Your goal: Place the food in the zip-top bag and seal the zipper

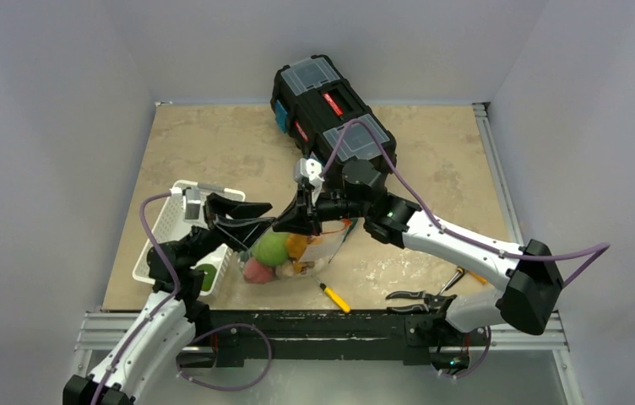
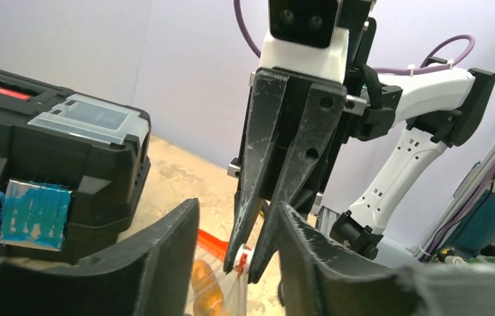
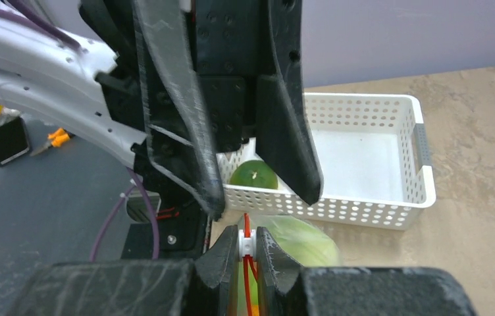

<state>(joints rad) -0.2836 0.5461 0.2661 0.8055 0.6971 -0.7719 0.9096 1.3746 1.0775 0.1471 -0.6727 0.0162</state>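
Clear floppy zip-top bag (image 1: pixel 318 253) lay bulging near the front of the surface (image 1: pixel 213 143)
Right tool (image 3: pixel 247 247) was clamped on the small white tab (image 3: pixel 246 242) of the thin orange-red zipper (image 3: pixel 245 289); left tool (image 3: pixel 263 201) stood apart around it; pale green cabbage (image 3: pixel 307 240) and pink peach (image 1: pixel 255 270) showed inside.

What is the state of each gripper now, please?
Left gripper: open, holding nothing.
Right gripper: closed on the zipper tab.
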